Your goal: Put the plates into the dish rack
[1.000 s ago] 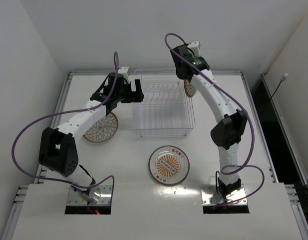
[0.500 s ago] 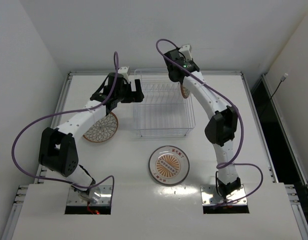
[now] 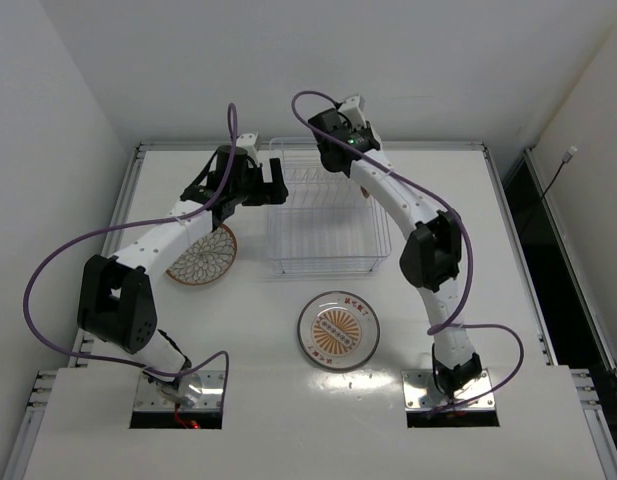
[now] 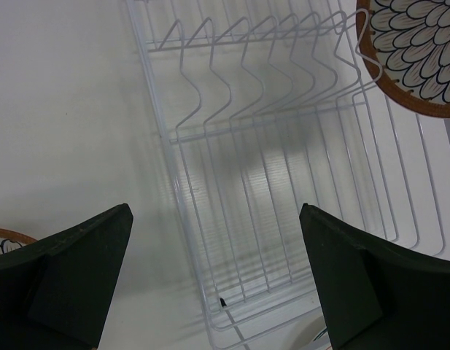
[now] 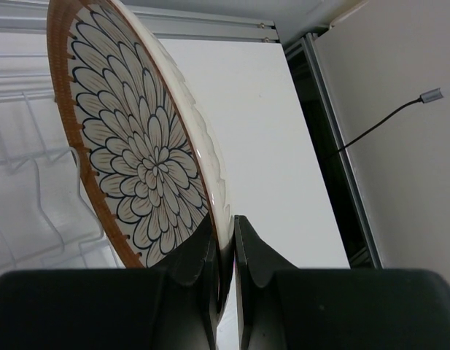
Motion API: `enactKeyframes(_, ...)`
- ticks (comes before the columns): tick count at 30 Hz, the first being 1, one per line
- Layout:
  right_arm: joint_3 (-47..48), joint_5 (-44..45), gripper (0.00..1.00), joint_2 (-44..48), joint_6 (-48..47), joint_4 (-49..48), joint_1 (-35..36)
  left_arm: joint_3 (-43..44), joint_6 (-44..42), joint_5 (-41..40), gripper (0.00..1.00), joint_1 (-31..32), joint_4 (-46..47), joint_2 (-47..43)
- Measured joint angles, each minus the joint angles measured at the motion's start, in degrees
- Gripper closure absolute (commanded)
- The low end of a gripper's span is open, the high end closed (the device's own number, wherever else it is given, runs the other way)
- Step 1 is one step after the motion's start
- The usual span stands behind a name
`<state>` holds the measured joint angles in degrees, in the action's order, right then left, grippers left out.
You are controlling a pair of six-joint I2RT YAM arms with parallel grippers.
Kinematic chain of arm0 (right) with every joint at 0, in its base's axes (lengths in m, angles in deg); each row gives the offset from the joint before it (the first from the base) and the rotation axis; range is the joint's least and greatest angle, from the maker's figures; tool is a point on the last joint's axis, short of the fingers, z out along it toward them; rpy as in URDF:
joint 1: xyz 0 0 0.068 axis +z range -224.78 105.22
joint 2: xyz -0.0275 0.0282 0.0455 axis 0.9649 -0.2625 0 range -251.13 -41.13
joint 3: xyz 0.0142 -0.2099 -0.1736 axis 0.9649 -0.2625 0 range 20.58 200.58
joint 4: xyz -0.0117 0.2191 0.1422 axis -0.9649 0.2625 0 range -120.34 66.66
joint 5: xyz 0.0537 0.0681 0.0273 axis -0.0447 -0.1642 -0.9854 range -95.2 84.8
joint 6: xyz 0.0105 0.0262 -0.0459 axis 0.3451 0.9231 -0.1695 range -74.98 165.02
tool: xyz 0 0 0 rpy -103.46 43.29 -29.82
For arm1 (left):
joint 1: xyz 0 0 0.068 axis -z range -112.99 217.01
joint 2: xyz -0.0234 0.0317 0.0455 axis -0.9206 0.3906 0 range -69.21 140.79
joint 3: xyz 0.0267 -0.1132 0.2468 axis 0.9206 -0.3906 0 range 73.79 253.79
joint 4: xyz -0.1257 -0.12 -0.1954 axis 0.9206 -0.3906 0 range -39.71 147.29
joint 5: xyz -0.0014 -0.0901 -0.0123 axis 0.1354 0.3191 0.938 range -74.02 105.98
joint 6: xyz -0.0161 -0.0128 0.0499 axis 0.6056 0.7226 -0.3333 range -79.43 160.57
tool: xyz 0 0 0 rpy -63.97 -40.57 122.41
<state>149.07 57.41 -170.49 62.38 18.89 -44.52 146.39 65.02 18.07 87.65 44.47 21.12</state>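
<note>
Progress is at the very beginning: no plate sits in the rack (image 3: 328, 235) yet, so I judge that all three are left to load. The rack stands near the middle of the far edge of the worktop (image 3: 503, 235). Its wire slots look bare in the left wrist view, and nothing is inside it.

The first plate (image 5: 137, 168), with a brown rim and a petal pattern, is in the air and turned on its edge. The right gripper (image 5: 225, 230) pinches it at the rim, with the fingers narrow on it. In the left wrist view this plate appears over the part of the rack toward the far edge. I cannot tell if it touches the wires.

The second plate (image 3: 203, 255) lies flat toward the left edge, partly under the left arm. The third plate (image 3: 338, 330), with small red marks, lies flat near the middle of the near edge, apart from the rack.

The left gripper (image 3: 271, 188) hovers wide and holds nothing, at the side of the rack that faces the left edge.
</note>
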Motion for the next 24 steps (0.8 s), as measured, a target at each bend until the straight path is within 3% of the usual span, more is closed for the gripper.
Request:
enactKeyframes(14, -0.94, 3.19, 0.88, -3.72, -0.66, -2.45, 3.58, 0.0, 0.0, 0.0, 0.01, 0.0, 0.0, 0.0)
enactKeyframes(24, -2.49, -1.53, 0.86, -3.82, 3.8, -1.55, 4.0, 0.17, 0.0, 0.0, 0.01, 0.0, -0.02, 0.37)
